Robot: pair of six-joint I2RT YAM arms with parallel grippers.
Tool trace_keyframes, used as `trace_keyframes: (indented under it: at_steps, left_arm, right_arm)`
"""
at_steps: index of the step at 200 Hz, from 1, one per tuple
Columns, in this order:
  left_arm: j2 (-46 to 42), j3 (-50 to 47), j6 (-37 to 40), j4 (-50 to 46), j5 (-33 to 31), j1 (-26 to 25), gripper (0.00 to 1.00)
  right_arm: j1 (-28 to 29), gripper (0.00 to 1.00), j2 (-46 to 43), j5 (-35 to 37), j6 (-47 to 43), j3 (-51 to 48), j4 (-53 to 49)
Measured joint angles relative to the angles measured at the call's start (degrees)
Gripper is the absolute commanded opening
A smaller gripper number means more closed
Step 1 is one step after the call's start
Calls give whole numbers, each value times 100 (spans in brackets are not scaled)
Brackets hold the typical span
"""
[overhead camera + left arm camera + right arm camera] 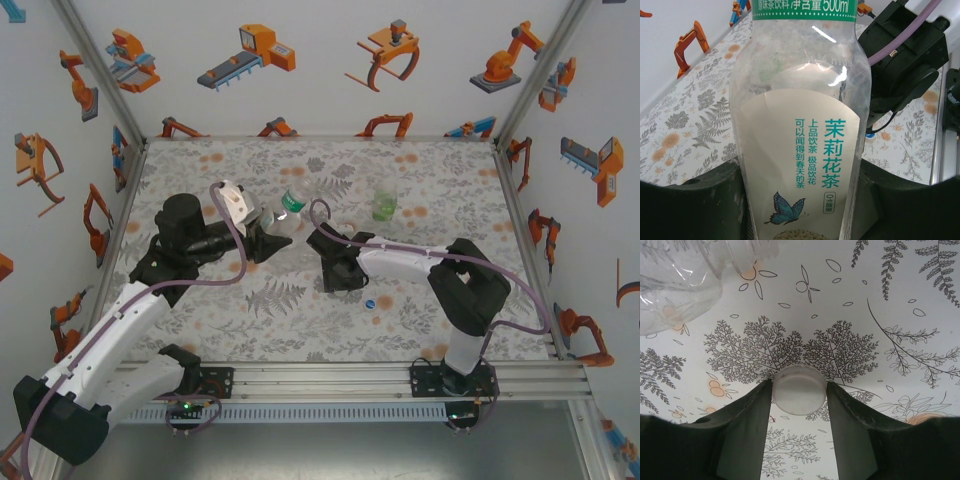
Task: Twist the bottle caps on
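White cap (799,396) pinched between the two dark fingers of the right claw (799,384), fern-printed desk (900,315) behind the cap, colourless bottle (675,285) above-left of the cap, open-necked, apart from it

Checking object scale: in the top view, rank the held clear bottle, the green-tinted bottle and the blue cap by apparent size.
1-2. The clear bottle and green-tinted bottle: similar in size, tilted differently, so unranked.
3. The blue cap: clearly smallest.

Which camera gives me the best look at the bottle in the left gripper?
Top external: most of the bottle shows, held in the left gripper. Left wrist gives its label close up; right wrist doesn't show it.
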Motion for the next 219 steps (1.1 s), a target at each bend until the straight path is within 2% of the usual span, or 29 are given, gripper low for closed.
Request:
trace_keyframes:
  at_steps: [39,77,150,184,219]
  left_arm:
    - [0,0,0,0,0,0,0]
    - [0,0,0,0,2,0,0]
    - [0,0,2,-4,0,-4,0]
    - [0,7,39,-33,0,-15,0]
    - [2,15,149,-118,0,-48,0]
  right_arm:
    - [0,43,-2,0,17,0,0]
    - [0,34,-63,-2,20,-7,-2]
    - [0,31,-398,-4,17,-11,-4]
    - [-76,30,-870,-48,-70,-66,11]
    - [-396,28,-1731,-302,-289,-249,197]
